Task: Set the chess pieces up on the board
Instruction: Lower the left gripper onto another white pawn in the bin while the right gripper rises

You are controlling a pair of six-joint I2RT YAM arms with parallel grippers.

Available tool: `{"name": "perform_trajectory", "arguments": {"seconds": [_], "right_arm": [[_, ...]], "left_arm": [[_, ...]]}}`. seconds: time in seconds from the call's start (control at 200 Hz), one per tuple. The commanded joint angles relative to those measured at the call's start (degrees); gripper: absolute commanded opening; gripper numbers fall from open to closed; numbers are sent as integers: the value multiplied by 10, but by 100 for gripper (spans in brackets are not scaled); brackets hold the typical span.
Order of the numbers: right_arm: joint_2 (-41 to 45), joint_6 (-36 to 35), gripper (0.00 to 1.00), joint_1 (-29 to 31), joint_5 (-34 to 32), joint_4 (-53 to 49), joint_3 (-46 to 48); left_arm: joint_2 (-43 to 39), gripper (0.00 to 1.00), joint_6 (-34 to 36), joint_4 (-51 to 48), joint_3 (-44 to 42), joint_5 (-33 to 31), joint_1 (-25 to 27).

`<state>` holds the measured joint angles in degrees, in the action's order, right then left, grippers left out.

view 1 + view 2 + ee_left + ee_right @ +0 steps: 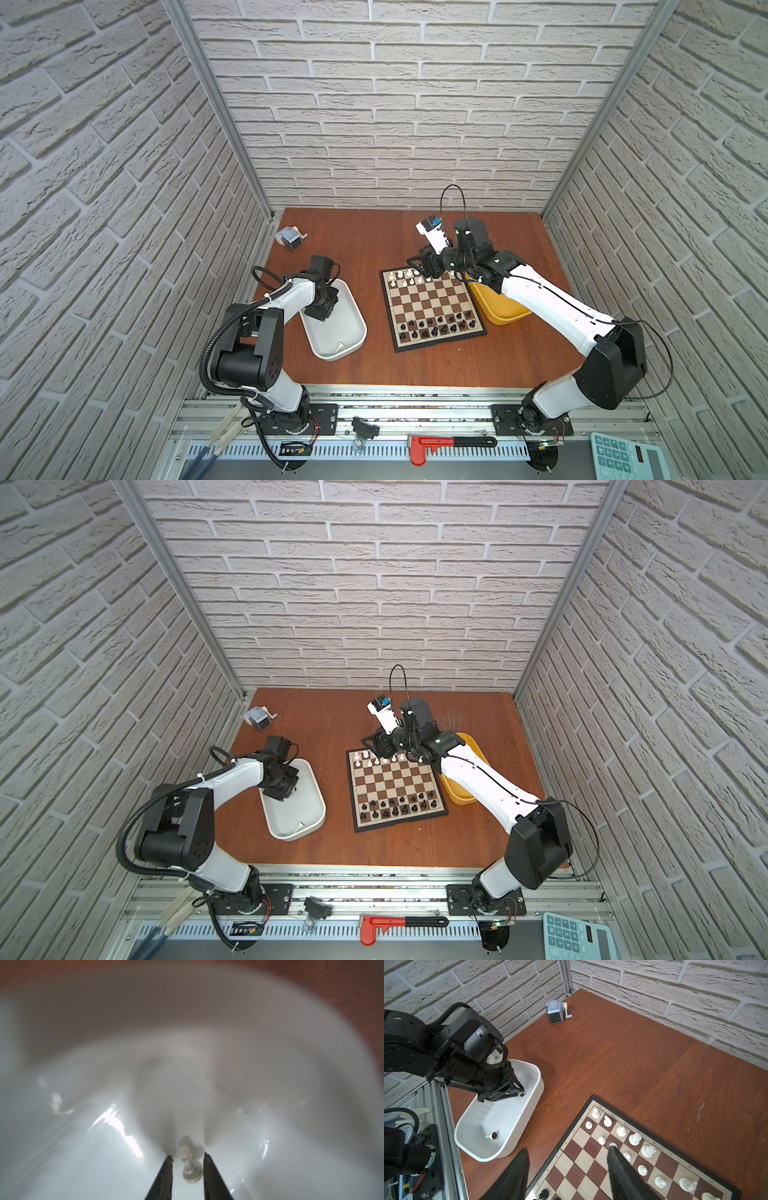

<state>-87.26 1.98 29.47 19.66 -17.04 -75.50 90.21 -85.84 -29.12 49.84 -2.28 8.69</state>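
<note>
Left claw point(187, 1155) at frame bottom, slightly open astride likely light, slick white pawn point(190, 1167), not gripping; pinch its slim stem.

Both top views are bright and even, the white brick walls point(374, 104) bending at the edges. The left wrist view is badly blurred, with glare on the glossy white plastic tub point(116, 1122).

Wood table point(374, 365): board point(432, 303), white tub point(337, 329), yellow tub point(505, 309), sharpener point(289, 239) (far corner).

Faint digits and letters along the cream margin of the board point(593, 1171)
</note>
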Motion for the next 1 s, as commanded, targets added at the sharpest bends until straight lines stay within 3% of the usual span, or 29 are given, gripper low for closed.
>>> {"name": "perform_trajectory", "arguments": {"seconds": [0.0,0.29,0.535,0.67,0.995], "right_arm": [[17,2,61,1,11,27,5],[22,10,59,1,9,27,9],[25,20,59,1,15,38,23],[25,26,58,2,21,42,27],[30,34,57,7,20,46,35]], "left_arm": [[10,25,-20,18,-19,10,-9],[16,12,-19,44,-37,26,-19],[-33,4,-17,100,-80,43,-24],[-50,19,-9,96,-87,50,-29],[-35,24,-7,116,-96,85,-29]]}}
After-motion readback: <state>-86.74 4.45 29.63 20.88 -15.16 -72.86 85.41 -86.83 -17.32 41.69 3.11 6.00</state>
